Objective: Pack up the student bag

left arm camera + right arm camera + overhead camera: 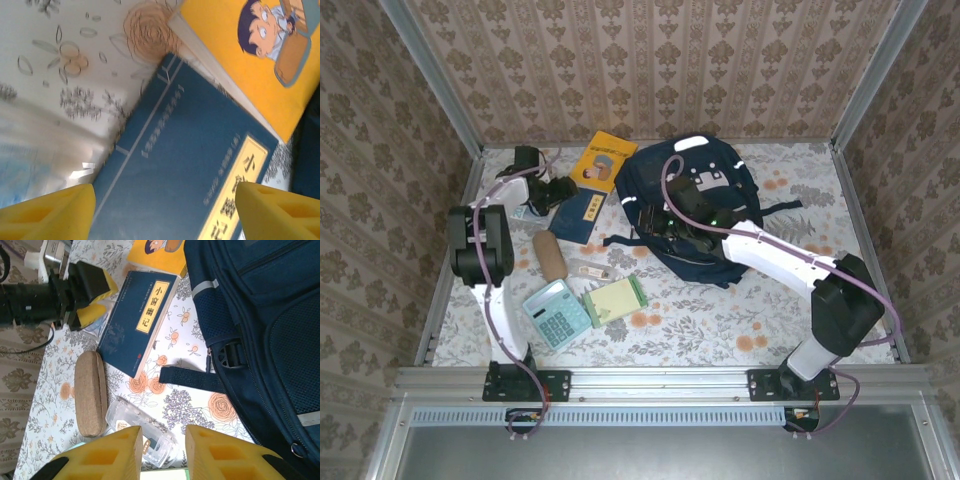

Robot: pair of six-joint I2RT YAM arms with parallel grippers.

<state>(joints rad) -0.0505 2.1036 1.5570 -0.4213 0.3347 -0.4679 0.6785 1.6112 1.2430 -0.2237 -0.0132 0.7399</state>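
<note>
— Where does the top view look from?
— High above and behind the arm bases, facing down and forward over the whole floral table (pixel 720 320).
— And the wrist cameras?
— The left one hangs very near the blue book (pixel 190 170), looking down between the left fingers (pixel 50 215). The right one sits farther back, looking leftward across the table past the right fingers (pixel 105 455).
— What do they share?
— All three take in the blue book and the yellow comic (pixel 250 65) beside it.
</note>
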